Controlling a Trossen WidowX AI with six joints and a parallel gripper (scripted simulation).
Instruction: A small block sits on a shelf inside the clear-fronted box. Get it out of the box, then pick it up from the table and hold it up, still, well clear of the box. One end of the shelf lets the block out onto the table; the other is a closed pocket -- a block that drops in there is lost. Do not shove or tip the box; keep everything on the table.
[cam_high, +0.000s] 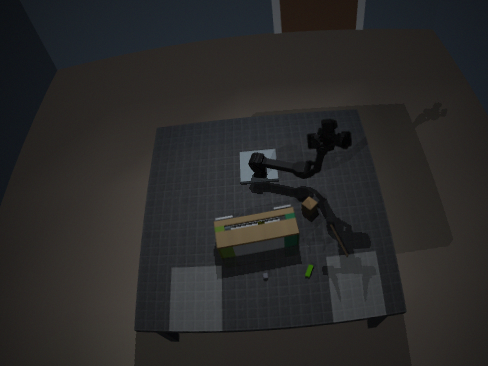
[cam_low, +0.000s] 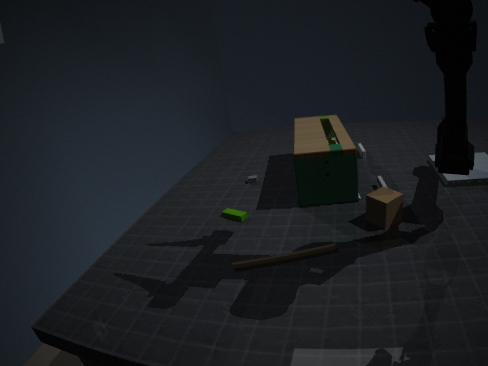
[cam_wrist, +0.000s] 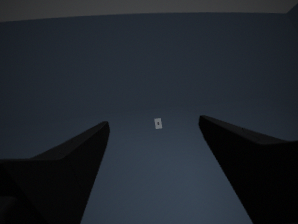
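1. A small green block (cam_high: 309, 270) lies flat on the tabletop (cam_high: 190, 165), outside the box (cam_high: 256, 231) and at about 4 o'clock from it in the top view, near it but not touching.
2. The box stands upright with a tan lid and green ends. A narrow slot runs along its top, and what sits inside is too dim for me to tell.
3. A tiny pale piece (cam_high: 265, 276) lies at 6 o'clock from the box, apart from the green block.
4. A tan cube (cam_high: 310, 205) sits just beside the box's end at 2 o'clock.
5. A thin wooden stick (cam_high: 339, 239) lies on the tabletop at 3 o'clock, beyond the cube.
6. The arm's base (cam_high: 258, 165) sits on a pale plate at 12 o'clock from the box.
7. The arm reaches up and away towards 2 o'clock from that base, well apart from everything on the tabletop.
8. The hand (cam_wrist: 154, 120) is spread wide, its dark fingers framing only the blue wall, pinching nothing.
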